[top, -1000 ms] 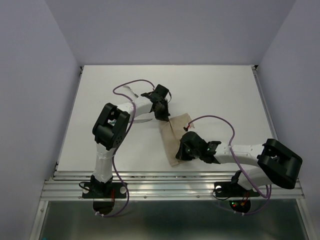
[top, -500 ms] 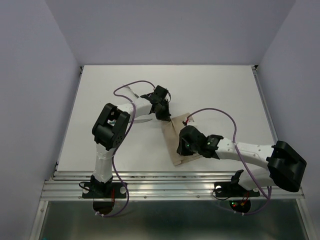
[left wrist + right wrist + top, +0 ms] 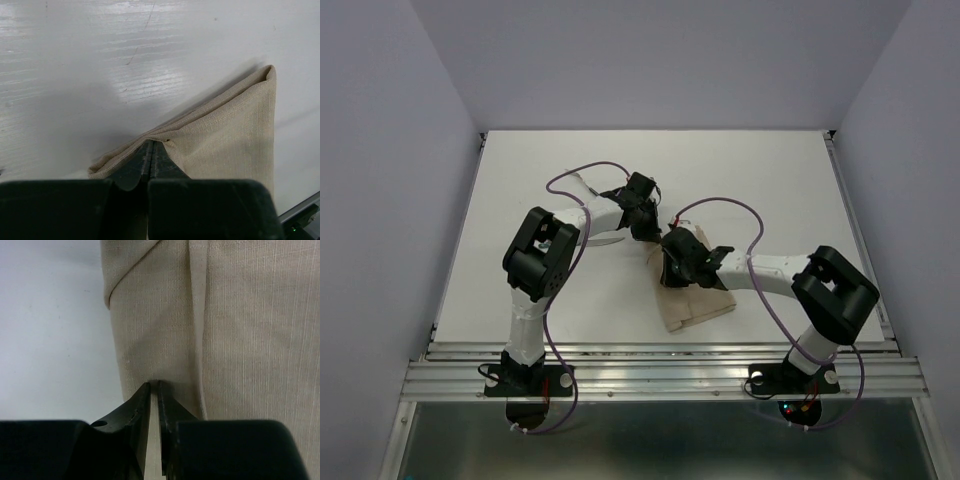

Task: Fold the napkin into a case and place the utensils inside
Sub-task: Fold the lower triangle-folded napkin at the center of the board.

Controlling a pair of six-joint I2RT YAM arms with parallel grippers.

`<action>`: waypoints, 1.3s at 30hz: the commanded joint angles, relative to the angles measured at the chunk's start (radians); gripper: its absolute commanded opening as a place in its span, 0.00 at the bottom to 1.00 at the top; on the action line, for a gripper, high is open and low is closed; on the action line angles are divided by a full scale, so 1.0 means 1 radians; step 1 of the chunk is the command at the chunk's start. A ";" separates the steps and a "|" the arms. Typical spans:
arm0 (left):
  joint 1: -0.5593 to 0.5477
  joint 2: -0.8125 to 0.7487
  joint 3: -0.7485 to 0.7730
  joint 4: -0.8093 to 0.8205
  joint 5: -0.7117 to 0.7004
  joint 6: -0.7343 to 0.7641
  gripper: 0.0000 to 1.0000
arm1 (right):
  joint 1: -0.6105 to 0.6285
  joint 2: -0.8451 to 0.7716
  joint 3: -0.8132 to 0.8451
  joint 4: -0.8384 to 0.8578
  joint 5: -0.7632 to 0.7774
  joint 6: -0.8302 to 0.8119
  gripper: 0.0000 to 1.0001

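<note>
Anchoring the napkin [image 3: 230,135] flat on the table [image 3: 75,60]: left gripper [image 3: 152,146] is clamped on its folded corner. Right gripper [image 3: 154,385] sits tips-down on a lengthwise crease, jaws parted a crack, gripping nothing evident, likely pressing the fold.

The right fingers [image 3: 134,412] have moved farther up the napkin [image 3: 702,308].

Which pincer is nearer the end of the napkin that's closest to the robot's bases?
Right. The right pincer rests on the napkin partway along it. The left pincer pinches the napkin's far corner, at the opposite end.
</note>
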 commanded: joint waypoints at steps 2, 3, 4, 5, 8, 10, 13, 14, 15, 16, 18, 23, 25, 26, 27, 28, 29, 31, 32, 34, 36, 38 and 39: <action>-0.006 -0.010 -0.041 -0.069 -0.025 0.033 0.00 | -0.004 0.062 0.039 0.089 -0.051 -0.027 0.15; -0.006 -0.009 -0.041 -0.069 -0.025 0.033 0.00 | -0.004 0.061 0.027 0.098 -0.062 -0.025 0.15; -0.006 -0.009 -0.041 -0.069 -0.025 0.035 0.00 | -0.004 0.055 0.013 0.099 -0.071 -0.019 0.14; -0.006 -0.007 -0.040 -0.069 -0.025 0.036 0.00 | -0.004 0.044 -0.002 0.099 -0.077 -0.016 0.14; -0.006 0.002 -0.032 -0.070 -0.025 0.040 0.00 | -0.004 -0.019 -0.064 0.086 -0.094 -0.014 0.13; -0.006 0.011 -0.020 -0.076 -0.025 0.044 0.00 | -0.004 -0.069 -0.105 0.058 -0.100 -0.010 0.13; -0.005 0.018 -0.009 -0.080 -0.025 0.049 0.00 | 0.016 -0.127 -0.149 0.012 -0.109 -0.004 0.13; -0.005 0.019 -0.007 -0.081 -0.025 0.049 0.00 | 0.028 -0.143 -0.159 0.004 -0.111 0.001 0.12; -0.005 0.021 -0.003 -0.081 -0.025 0.050 0.00 | 0.028 -0.173 -0.168 -0.014 -0.114 0.004 0.12; -0.005 0.021 -0.001 -0.083 -0.025 0.050 0.00 | 0.039 -0.187 -0.170 -0.023 -0.116 0.009 0.12; -0.005 0.022 0.003 -0.086 -0.026 0.050 0.00 | 0.053 -0.220 -0.165 -0.046 -0.111 0.012 0.12; -0.005 0.024 0.006 -0.086 -0.022 0.047 0.00 | 0.085 -0.281 -0.121 -0.069 -0.111 0.004 0.11; -0.005 0.025 0.006 -0.086 -0.022 0.046 0.00 | 0.117 -0.278 -0.116 -0.078 -0.120 -0.002 0.11; -0.005 0.027 0.006 -0.087 -0.022 0.046 0.00 | 0.128 -0.272 -0.122 -0.077 -0.126 -0.001 0.11; -0.005 0.027 0.006 -0.087 -0.020 0.046 0.00 | 0.138 -0.266 -0.130 -0.072 -0.134 -0.001 0.11; -0.005 0.027 0.006 -0.087 -0.019 0.046 0.00 | 0.148 -0.258 -0.139 -0.068 -0.140 0.004 0.11; -0.005 0.027 0.006 -0.086 -0.019 0.046 0.00 | 0.163 -0.241 -0.162 -0.056 -0.142 0.009 0.11; -0.005 0.025 0.006 -0.086 -0.020 0.046 0.00 | 0.172 -0.224 -0.183 -0.046 -0.143 0.018 0.11; -0.005 0.024 0.005 -0.086 -0.020 0.047 0.00 | 0.172 -0.218 -0.197 -0.033 -0.143 0.021 0.12; -0.005 0.022 0.003 -0.086 -0.022 0.049 0.00 | 0.172 -0.204 -0.237 -0.028 -0.128 0.041 0.11; -0.005 0.018 0.000 -0.086 -0.022 0.050 0.00 | 0.172 -0.189 -0.251 -0.045 -0.053 0.067 0.10; -0.005 0.016 -0.003 -0.086 -0.022 0.052 0.00 | 0.172 -0.166 -0.257 -0.097 -0.008 0.107 0.09; -0.005 0.014 -0.004 -0.086 -0.022 0.053 0.00 | 0.172 -0.161 -0.259 -0.114 0.018 0.114 0.09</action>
